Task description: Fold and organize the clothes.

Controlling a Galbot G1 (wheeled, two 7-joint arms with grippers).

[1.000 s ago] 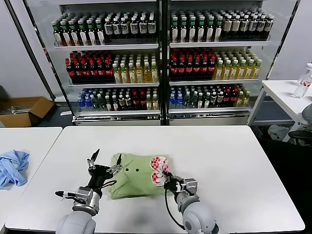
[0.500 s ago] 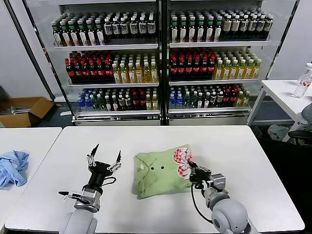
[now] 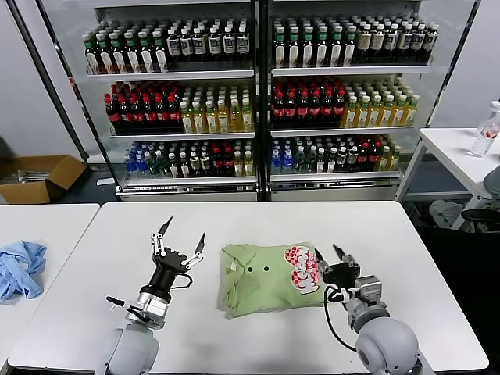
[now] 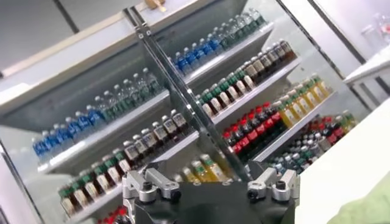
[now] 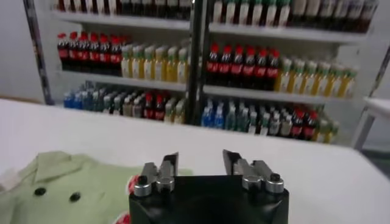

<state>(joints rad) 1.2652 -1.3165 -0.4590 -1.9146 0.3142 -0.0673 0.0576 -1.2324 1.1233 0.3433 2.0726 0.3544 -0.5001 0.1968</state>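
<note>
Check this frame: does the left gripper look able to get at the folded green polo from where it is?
Probably yes. The left gripper is open and raised beside the green polo, with only bare table between them. The right gripper, also open, sits at the shirt's opposite edge.

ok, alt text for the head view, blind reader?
A folded light green polo shirt lies on a white table between two open end effectors, left end effector and right end effector, neither touching it. A glass-fronted drinks cooler stands behind.
</note>
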